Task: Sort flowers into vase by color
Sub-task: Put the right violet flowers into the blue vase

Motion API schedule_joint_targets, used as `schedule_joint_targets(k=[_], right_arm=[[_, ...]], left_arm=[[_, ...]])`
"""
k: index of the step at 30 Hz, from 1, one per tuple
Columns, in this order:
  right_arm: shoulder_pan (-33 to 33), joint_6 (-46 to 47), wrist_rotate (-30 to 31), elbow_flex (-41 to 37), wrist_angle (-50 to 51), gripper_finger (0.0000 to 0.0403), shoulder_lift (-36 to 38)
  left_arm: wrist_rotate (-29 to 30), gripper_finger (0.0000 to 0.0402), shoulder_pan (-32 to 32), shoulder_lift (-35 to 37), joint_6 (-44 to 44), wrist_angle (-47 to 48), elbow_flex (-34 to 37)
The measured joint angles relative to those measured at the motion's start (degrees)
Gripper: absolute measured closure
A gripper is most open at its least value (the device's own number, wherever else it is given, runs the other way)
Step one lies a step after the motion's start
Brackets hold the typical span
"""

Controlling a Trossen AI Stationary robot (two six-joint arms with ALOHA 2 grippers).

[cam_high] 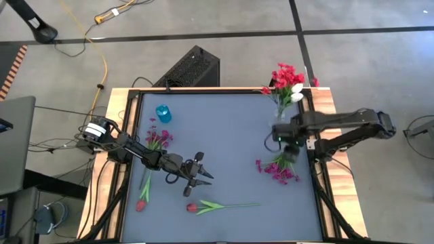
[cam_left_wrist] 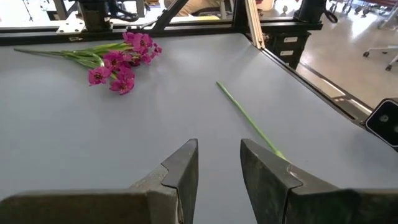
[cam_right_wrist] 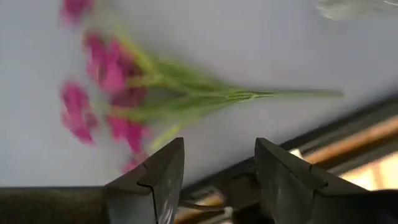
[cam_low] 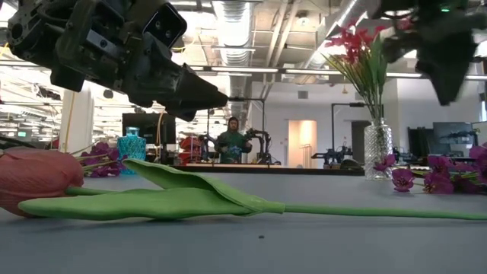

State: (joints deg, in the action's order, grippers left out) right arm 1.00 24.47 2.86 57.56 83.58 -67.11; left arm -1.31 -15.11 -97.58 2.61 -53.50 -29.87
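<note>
My left gripper [cam_high: 201,179] [cam_left_wrist: 219,152] is open and hovers above the table's middle, just far of a red tulip [cam_high: 203,206] [cam_low: 34,179] that lies flat on the table. The tulip's stem [cam_left_wrist: 245,118] points toward the right edge. My right gripper [cam_high: 288,146] [cam_right_wrist: 219,155] is also open. It hangs over the stem end of a magenta spray [cam_high: 278,169] [cam_right_wrist: 124,93] lying near the right edge. A clear vase [cam_high: 281,112] [cam_low: 377,152] at far right holds red and white flowers [cam_high: 288,78]. A blue vase [cam_high: 163,113] stands at far left.
A second magenta spray [cam_high: 159,139] and another red tulip [cam_high: 143,200] lie by the left edge, under and beside my left arm. A raised frame [cam_high: 313,163] borders the table. Bare table [cam_high: 224,135] lies between the two arms. A person stands in the room beyond.
</note>
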Motion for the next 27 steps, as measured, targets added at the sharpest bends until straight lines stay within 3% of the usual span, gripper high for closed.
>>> schedule_joint_targets(k=[4,13,20,24,27], right_arm=[[-6.4,-18.9,-0.2,-4.9,-2.3,0.0182,-0.3],[-14.8,-21.3,0.5,-7.9,-4.0,0.0182,-5.5],[-21.7,-22.5,0.6,-4.7,-4.0,0.0182,-16.6],[-25.9,-31.9,1.2,-0.9,-3.5,0.0182,-24.6],[-28.1,-40.4,8.0,0.6,-0.4,0.0182,-30.3]], left_arm=[[0.0,0.0294,0.0,0.0,0.1,0.2,0.0],[-0.1,0.0294,-0.1,0.0,0.2,0.4,0.0],[-1.9,0.0294,-0.1,0.0,0.2,0.1,0.0],[-1.9,0.0294,-0.1,0.0,0.2,0.1,0.0],[-1.9,0.0294,-0.1,0.0,0.2,0.1,0.0]])
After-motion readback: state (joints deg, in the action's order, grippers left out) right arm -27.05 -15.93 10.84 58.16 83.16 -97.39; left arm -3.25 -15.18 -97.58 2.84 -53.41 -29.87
